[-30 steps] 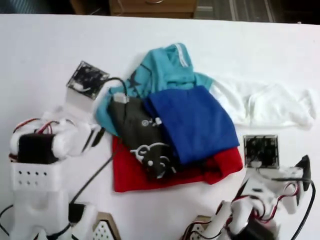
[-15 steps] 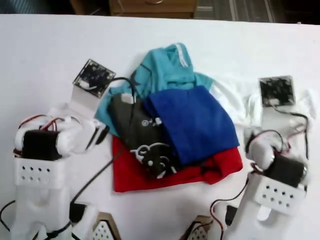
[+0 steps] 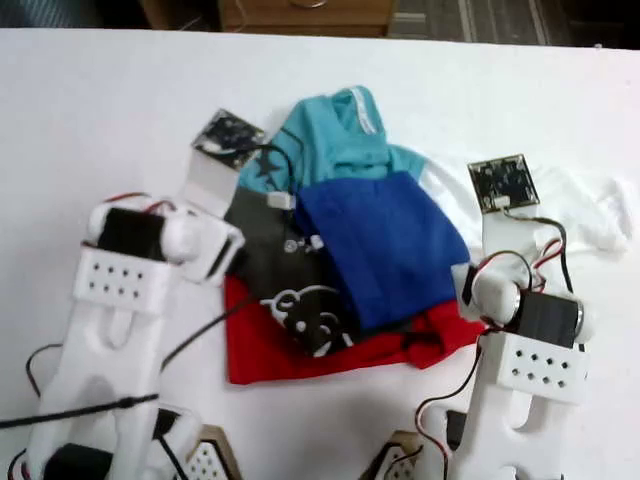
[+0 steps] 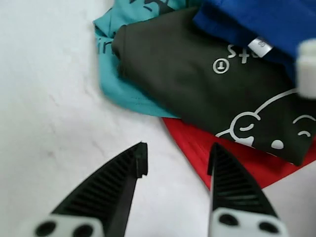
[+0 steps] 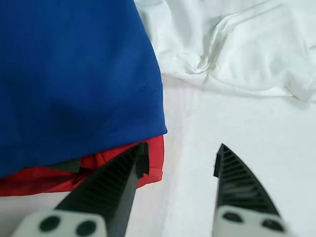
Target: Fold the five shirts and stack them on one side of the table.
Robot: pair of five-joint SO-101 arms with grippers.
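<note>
A pile of shirts lies mid-table. A folded blue shirt (image 3: 385, 245) is on top, beside a black shirt (image 3: 285, 280) with white print. A red shirt (image 3: 300, 350) lies under both, and a teal shirt (image 3: 340, 135) shows behind them. A crumpled white shirt (image 3: 590, 210) spreads out to the right. My left gripper (image 4: 177, 158) is open above the table at the pile's left edge, where the red shirt (image 4: 217, 153), black shirt (image 4: 197, 94) and teal shirt (image 4: 113, 84) meet. My right gripper (image 5: 180, 158) is open at the pile's right corner, between the blue shirt (image 5: 74, 74) and the white shirt (image 5: 237, 44).
The white table (image 3: 100, 100) is bare to the left and behind the pile. Both arm bases stand at the front edge, the left arm (image 3: 120, 290) and the right arm (image 3: 535, 350). A wooden cabinet (image 3: 305, 12) stands beyond the far edge.
The left arm has swung right and closer to the pile's left edge. The right arm has come up from the front edge and now sits by the pile's right side.
</note>
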